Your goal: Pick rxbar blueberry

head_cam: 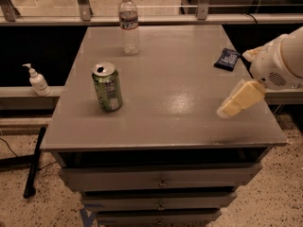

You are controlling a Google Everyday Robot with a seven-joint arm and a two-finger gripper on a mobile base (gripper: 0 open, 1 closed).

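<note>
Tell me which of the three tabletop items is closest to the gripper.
The rxbar blueberry, the flat navy wrapper at the right edge of the table, just beyond the gripper. The green can and water bottle stand upright farther left.

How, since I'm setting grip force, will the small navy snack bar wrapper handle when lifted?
Flat, the dark navy snack bar wrapper probably won't roll or tip. Small, likely light; it may slide on the glossy grey tabletop. The end effector hovers nearer the camera.
</note>
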